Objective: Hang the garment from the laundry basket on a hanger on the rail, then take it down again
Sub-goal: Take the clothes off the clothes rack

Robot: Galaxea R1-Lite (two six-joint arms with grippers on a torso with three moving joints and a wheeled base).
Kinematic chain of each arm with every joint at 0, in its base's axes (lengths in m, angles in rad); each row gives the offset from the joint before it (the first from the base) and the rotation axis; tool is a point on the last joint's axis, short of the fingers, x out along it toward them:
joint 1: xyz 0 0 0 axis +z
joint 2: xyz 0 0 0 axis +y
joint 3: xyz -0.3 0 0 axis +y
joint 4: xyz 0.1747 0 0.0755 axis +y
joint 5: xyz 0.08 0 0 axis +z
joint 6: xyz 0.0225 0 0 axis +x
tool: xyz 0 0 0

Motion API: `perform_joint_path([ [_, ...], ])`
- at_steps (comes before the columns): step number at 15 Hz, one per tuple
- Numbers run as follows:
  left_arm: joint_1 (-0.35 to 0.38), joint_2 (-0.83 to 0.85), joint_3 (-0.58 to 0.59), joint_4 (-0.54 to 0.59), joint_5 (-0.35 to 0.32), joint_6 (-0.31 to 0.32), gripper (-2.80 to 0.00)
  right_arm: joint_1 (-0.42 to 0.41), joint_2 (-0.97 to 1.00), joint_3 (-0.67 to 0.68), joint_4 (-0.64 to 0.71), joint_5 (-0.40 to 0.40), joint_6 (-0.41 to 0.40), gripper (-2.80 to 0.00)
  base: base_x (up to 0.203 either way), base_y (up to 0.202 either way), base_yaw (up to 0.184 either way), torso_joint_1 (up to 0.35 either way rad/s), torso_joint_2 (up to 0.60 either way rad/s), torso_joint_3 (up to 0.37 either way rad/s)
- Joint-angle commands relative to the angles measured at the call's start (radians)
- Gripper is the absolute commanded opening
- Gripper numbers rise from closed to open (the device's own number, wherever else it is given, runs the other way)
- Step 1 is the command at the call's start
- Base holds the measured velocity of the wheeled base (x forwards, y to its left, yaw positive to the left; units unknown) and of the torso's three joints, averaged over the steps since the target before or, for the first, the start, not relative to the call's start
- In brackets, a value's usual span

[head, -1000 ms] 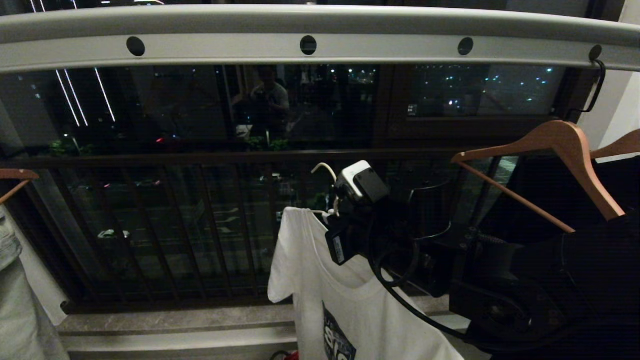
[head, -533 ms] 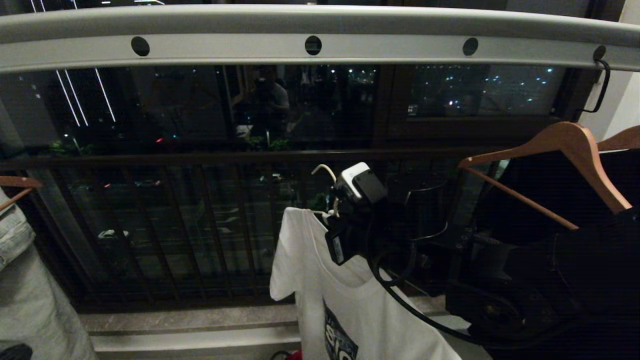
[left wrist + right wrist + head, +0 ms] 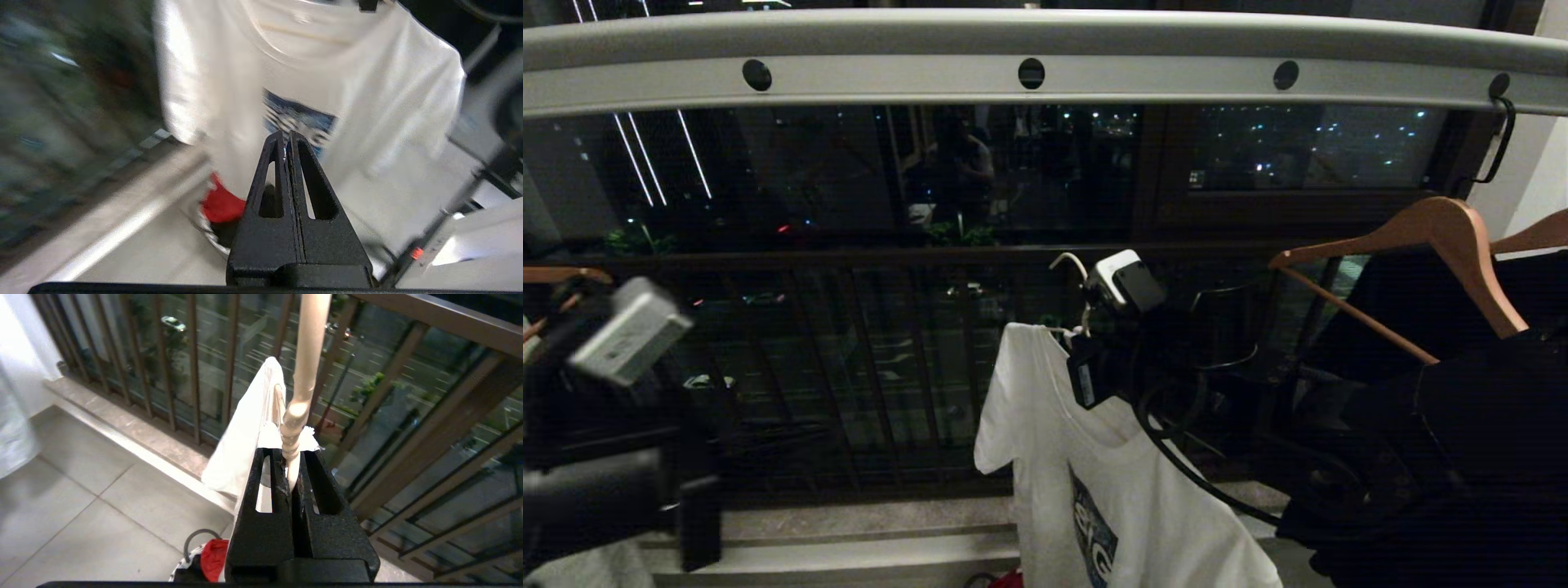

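Note:
The garment (image 3: 1078, 457), a white T-shirt with a blue logo, hangs on the cream wire hanger (image 3: 1068, 263) below the grey rail (image 3: 1045, 49). The hanger's hook is well under the rail and apart from it. My right gripper (image 3: 291, 457) is shut on the hanger's twisted neck (image 3: 300, 388), with the garment's (image 3: 249, 433) collar bunched just beyond the fingertips. My left gripper (image 3: 286, 141) is shut and empty, pointing at the garment's (image 3: 367, 102) front from a short distance. On the floor under the shirt stands the laundry basket (image 3: 184, 563), with red cloth in it.
Brown wooden hangers (image 3: 1437, 237) with a black garment (image 3: 1486, 425) hang at the right of the rail. A pale garment hangs at the far left. Dark balcony railing bars (image 3: 866, 367) and a stone sill (image 3: 849, 523) lie behind. My left arm (image 3: 605, 392) fills the left edge.
My left arm has swung up into the head view at the left. The right gripper has moved the hanger and T-shirt slightly to the right.

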Motion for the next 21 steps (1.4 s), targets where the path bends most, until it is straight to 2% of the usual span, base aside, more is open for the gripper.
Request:
perform_joint_path([
  [1, -0.055, 0.303, -0.128, -0.007, -0.010, 0.009, -2.80, -0.001, 0.017, -0.007, -0.005, 0.001, 0.000, -2.80, 0.000, 0.000, 0.000, 0.000, 0.00, 0.000],
  [3, -0.106, 0.420, -0.169, -0.013, -0.017, 0.008, -2.80, -0.001, 0.026, -0.021, -0.005, 0.002, 0.000, -2.80, 0.000, 0.000, 0.000, 0.000, 0.00, 0.000],
  [5, -0.142, 0.535, -0.187, -0.065, -0.019, -0.031, -2.80, 0.002, 0.030, -0.026, -0.004, 0.002, 0.002, -2.80, 0.000, 0.000, 0.000, 0.000, 0.00, 0.000],
  [6, -0.152, 0.598, -0.193, -0.132, -0.016, -0.079, -2.80, 0.008, 0.029, -0.026, -0.003, 0.002, 0.002, -2.80, 0.000, 0.000, 0.000, 0.000, 0.00, 0.000],
  [7, -0.160, 0.637, -0.197, -0.220, 0.001, -0.154, -2.80, 0.016, 0.029, -0.026, -0.004, 0.001, 0.002, -2.80, 0.000, 0.000, 0.000, 0.000, 0.00, 0.000],
  [8, -0.176, 0.648, -0.200, -0.262, 0.036, -0.197, -2.80, 0.020, 0.029, -0.025, -0.004, 0.001, 0.002, -2.80, 0.000, 0.000, 0.000, 0.000, 0.00, 0.000],
  [9, -0.186, 0.645, -0.202, -0.265, 0.078, -0.201, -2.80, 0.027, 0.029, -0.023, -0.003, -0.001, 0.002, -2.80, 0.000, 0.000, 0.000, 0.000, 0.00, 0.000],
  [10, -0.205, 0.643, -0.207, -0.267, 0.145, -0.202, 0.00, 0.032, 0.029, -0.023, -0.003, -0.004, 0.002, -2.80, 0.000, 0.000, 0.000, 0.000, 0.00, 0.000],
  [12, -0.266, 0.651, -0.213, -0.287, 0.318, -0.210, 0.00, 0.046, 0.028, -0.017, -0.005, -0.005, 0.004, -2.80, 0.000, 0.000, 0.000, 0.000, 0.00, 0.000],
  [14, -0.312, 0.682, -0.208, -0.406, 0.420, -0.252, 0.00, 0.055, 0.029, -0.013, -0.003, -0.008, 0.004, -2.80, 0.000, 0.000, 0.000, 0.000, 0.00, 0.000],
  [15, -0.319, 0.690, -0.207, -0.439, 0.454, -0.264, 0.00, 0.057, 0.029, -0.012, -0.004, -0.008, 0.004, -2.80, 0.000, 0.000, 0.000, 0.000, 0.00, 0.000],
  [16, -0.319, 0.699, -0.208, -0.442, 0.462, -0.262, 0.00, 0.058, 0.028, -0.012, -0.005, -0.008, 0.004, -2.80, 0.000, 0.000, 0.000, 0.000, 0.00, 0.000],
  [18, -0.319, 0.716, -0.219, -0.444, 0.530, -0.260, 0.00, 0.063, 0.023, -0.010, -0.005, -0.008, 0.004, -2.80, 0.000, 0.000, 0.000, 0.000, 0.00, 0.000],
  [21, -0.318, 0.713, -0.222, -0.444, 0.539, -0.254, 0.00, 0.071, 0.021, -0.006, -0.005, -0.008, 0.002, -2.80, 0.000, 0.000, 0.000, 0.000, 0.00, 0.000],
])
